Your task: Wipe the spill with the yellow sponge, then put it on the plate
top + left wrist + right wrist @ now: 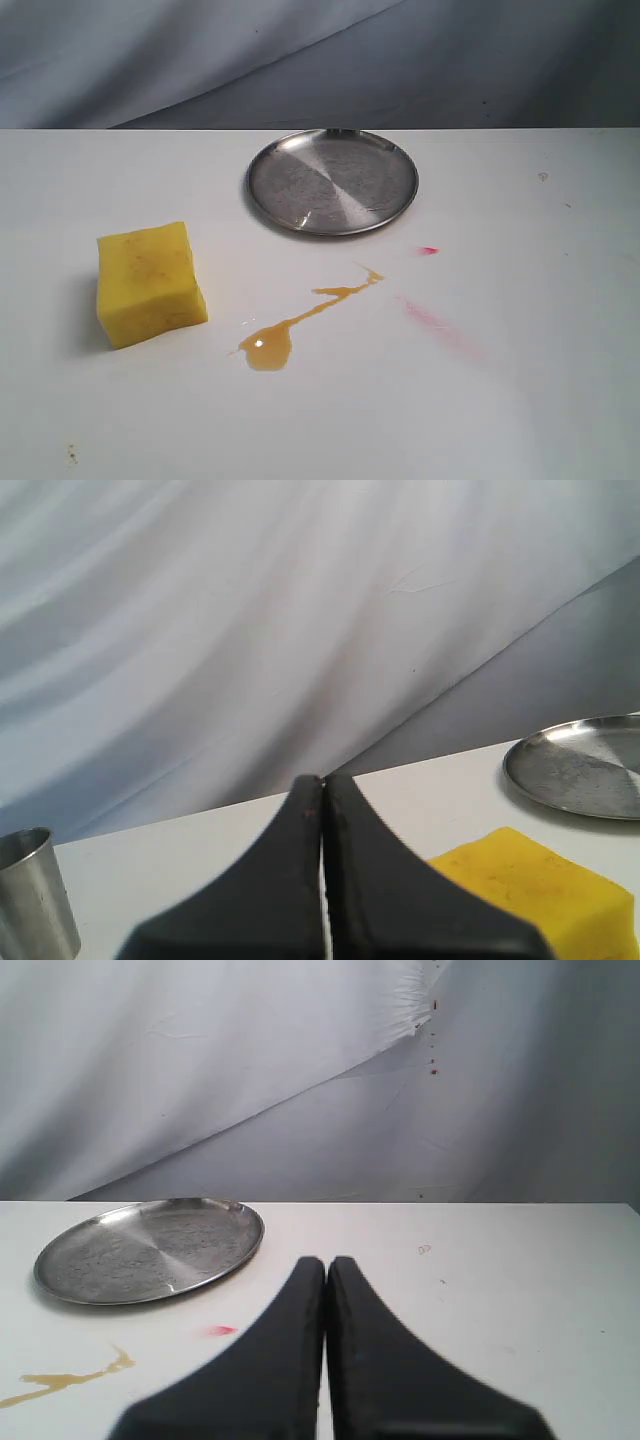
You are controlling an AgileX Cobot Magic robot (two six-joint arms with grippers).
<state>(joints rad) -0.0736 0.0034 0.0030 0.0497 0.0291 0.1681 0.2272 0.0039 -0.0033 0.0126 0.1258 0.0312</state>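
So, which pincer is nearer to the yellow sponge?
Left. The left pincer has the yellow sponge just beside it; the right pincer faces the plate and the spill, with no sponge in its view.

Soft, even light; faint shadows; mild glare on the plate (332, 182)

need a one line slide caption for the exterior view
Yellow sponge beside an amber spill on the white table, metal plate behind them, wiping not yet begun.
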